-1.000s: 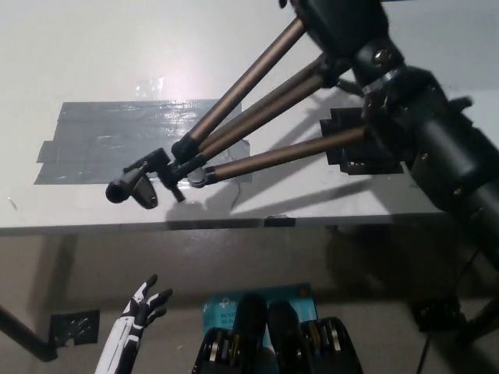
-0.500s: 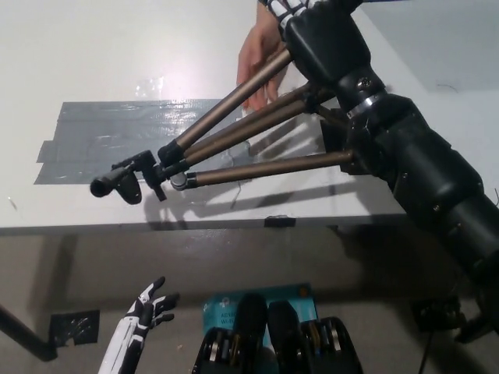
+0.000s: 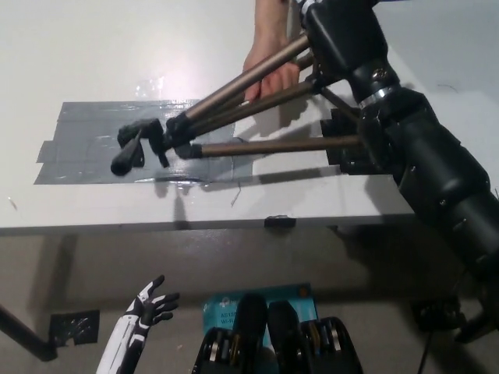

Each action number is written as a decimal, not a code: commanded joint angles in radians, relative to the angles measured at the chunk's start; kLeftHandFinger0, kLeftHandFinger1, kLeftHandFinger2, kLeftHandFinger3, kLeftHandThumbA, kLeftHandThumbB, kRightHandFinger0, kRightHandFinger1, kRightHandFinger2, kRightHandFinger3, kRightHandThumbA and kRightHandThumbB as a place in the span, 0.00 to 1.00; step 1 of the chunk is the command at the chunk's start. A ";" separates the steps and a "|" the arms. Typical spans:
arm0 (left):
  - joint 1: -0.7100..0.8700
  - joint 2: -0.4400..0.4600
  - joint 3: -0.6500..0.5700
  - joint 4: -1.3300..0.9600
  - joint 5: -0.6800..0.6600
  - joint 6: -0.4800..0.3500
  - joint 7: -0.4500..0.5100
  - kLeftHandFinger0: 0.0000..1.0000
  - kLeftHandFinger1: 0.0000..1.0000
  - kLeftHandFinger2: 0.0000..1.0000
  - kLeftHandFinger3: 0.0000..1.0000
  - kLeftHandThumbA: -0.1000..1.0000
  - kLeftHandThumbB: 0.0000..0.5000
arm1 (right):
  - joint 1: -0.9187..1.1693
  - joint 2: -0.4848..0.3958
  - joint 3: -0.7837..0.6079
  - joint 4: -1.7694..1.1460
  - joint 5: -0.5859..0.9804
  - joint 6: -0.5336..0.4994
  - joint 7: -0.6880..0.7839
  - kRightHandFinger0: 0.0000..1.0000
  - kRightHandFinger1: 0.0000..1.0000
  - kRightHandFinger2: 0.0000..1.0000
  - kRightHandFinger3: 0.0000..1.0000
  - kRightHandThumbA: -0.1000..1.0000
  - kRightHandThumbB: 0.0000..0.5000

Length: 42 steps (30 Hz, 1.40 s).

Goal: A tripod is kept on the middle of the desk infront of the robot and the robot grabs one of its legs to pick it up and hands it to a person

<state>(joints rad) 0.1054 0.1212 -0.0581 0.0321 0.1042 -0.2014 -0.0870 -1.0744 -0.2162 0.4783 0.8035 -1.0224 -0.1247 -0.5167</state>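
The tripod (image 3: 234, 117) hangs tilted above the white desk (image 3: 93, 47), its bronze legs folded close and its black head (image 3: 136, 144) pointing left over the grey tape patch. My black right hand (image 3: 339, 35) is shut on the legs near their upper ends at the top of the view. A person's hand (image 3: 269, 66) reaches in from the top edge and touches the uppermost leg just left of my hand. My white left hand (image 3: 148, 304) rests low at the bottom left, below the desk edge, fingers spread and holding nothing.
A grey tape patch (image 3: 86, 140) covers the desk's left middle. A flat patch of black tape (image 3: 351, 152) lies on the desk under my right forearm. Below the desk's front edge (image 3: 156, 226) are a blue item (image 3: 226, 308) on the floor and a black tape mark (image 3: 74, 327).
The tripod has moved down and away from me, its head coming over the tape. The person's hand has come closer onto the top leg. My left hand is still.
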 commanded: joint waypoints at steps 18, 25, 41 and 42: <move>-0.010 0.023 -0.012 -0.032 0.023 -0.008 -0.006 0.80 0.85 0.87 1.00 1.00 0.09 | -0.002 -0.213 -0.003 -0.870 0.714 0.421 1.187 1.00 1.00 1.00 1.00 0.81 1.00; -0.023 0.017 -0.005 -0.015 0.027 -0.031 0.009 1.00 1.00 1.00 1.00 1.00 0.28 | 0.007 -0.307 -0.083 -1.160 0.951 0.529 1.198 1.00 1.00 1.00 1.00 0.96 1.00; -0.078 0.018 0.011 0.002 0.038 -0.030 0.029 1.00 1.00 1.00 1.00 1.00 0.32 | 0.450 -0.457 -0.404 -1.586 1.214 0.523 0.837 1.00 1.00 1.00 1.00 1.00 0.94; -0.079 0.019 0.013 0.003 0.036 -0.029 0.030 1.00 1.00 1.00 1.00 1.00 0.32 | 0.464 -0.452 -0.408 -1.597 1.220 0.523 0.826 1.00 1.00 1.00 1.00 1.00 0.95</move>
<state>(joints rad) 0.0723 0.1204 -0.0590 0.0373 0.1099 -0.1716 -0.0841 -0.7238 -0.4675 0.3607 -0.1354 -0.4715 0.1512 0.1543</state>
